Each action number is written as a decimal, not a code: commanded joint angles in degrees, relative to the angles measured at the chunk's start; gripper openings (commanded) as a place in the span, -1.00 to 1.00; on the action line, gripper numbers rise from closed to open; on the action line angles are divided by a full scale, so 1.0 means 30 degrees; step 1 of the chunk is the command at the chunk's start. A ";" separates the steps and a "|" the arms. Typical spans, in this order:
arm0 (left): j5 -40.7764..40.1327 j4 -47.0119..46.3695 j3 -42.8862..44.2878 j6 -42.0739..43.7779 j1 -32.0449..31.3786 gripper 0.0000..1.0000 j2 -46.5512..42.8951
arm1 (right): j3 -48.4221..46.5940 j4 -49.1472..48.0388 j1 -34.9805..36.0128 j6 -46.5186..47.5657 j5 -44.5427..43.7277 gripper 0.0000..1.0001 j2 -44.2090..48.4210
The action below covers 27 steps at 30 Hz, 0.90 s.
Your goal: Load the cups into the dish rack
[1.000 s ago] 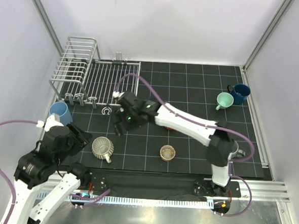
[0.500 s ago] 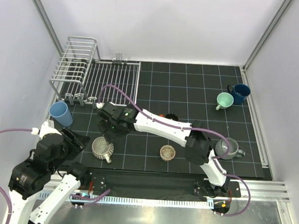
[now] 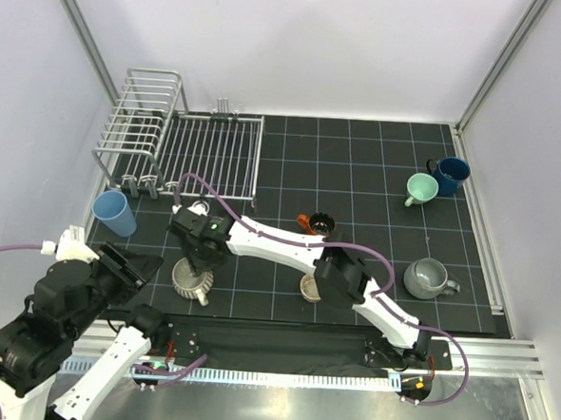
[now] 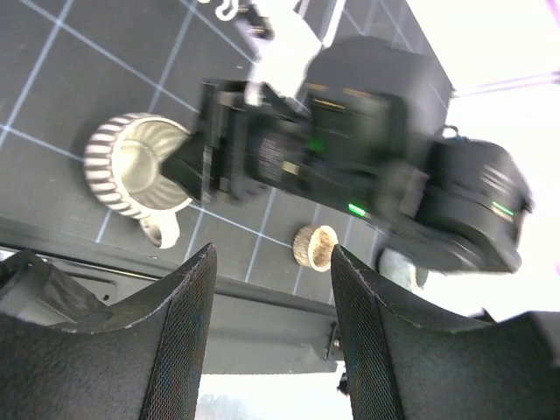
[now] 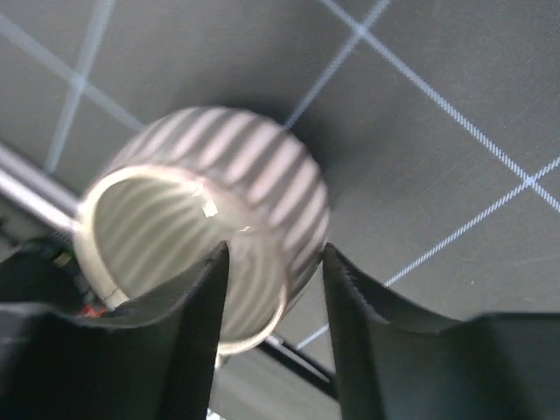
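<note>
Top external: cup (image 3: pixel 190 282) upright, hdl near.

A lab test cell: white panels (image 3: pixel 300 49) in aluminium framing (image 3: pixel 81 41) around a black gridded mat (image 3: pixel 359 177).

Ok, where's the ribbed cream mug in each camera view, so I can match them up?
Top external: the ribbed cream mug sits lower left of centre, under the right gripper.
Left wrist: the mug is upper left, with its handle toward the bottom.
Right wrist: it fills the centre-left, seen between that gripper's fingers.
Shared landmark: the right gripper, at the mug in all three views.
</note>
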<state>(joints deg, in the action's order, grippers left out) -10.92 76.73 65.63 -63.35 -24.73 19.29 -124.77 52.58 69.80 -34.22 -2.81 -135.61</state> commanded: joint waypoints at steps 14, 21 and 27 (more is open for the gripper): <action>0.5159 0.4335 0.4373 0.4216 -0.0047 0.04 0.0810 | 0.0658 -0.0880 -0.0005 -0.4852 -0.2959 -0.92 0.1164; 0.7243 0.3520 0.5461 0.3714 -0.0047 0.00 0.0718 | 0.8469 -0.5597 -0.0560 -0.5006 -0.2523 -0.92 0.8603; 1.0985 -0.4465 -0.0627 0.0825 -0.0018 0.16 -0.1096 | 1.4151 -0.8818 -0.3218 -0.2628 0.0490 -0.92 1.4844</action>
<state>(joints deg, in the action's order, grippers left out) 13.39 73.41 69.34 -55.81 -24.73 17.80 -88.60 38.54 65.19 -45.21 -6.26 -101.82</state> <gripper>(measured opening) 0.566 0.124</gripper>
